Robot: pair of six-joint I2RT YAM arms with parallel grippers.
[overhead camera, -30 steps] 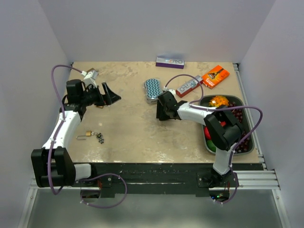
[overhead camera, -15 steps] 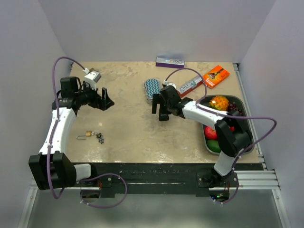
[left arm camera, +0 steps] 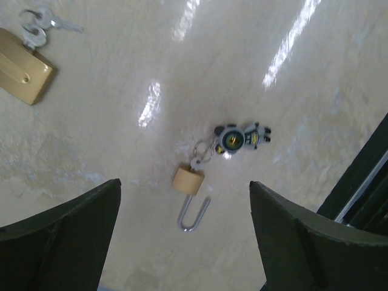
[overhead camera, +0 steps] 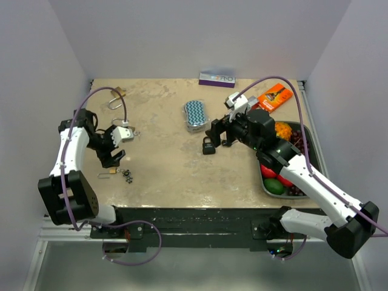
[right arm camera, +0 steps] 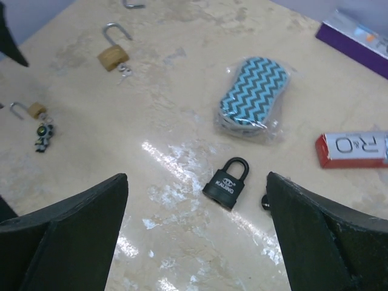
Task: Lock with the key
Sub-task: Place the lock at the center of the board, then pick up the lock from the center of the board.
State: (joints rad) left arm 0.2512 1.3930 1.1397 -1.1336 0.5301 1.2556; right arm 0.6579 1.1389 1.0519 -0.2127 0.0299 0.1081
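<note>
Hovers with left claw (left arm camera: 183, 182) spread straight over small padlock (left arm camera: 187, 180), long axis crosswise to its grip (right claw (right arm camera: 195, 177), likewise spread, well apart).

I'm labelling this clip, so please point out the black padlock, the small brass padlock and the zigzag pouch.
black padlock (right arm camera: 225, 184), right wrist view, on its body.
small brass padlock (left arm camera: 187, 180), left wrist view, on its brass body.
zigzag pouch (right arm camera: 254, 96), right wrist view, middle of its patterned face.

In the left wrist view the brass padlock (left arm camera: 21, 71) is cut off by the left edge, and in the right wrist view the purple box (right arm camera: 348, 45) and the red bar (right arm camera: 354, 150) are cut off at the right edge.
</note>
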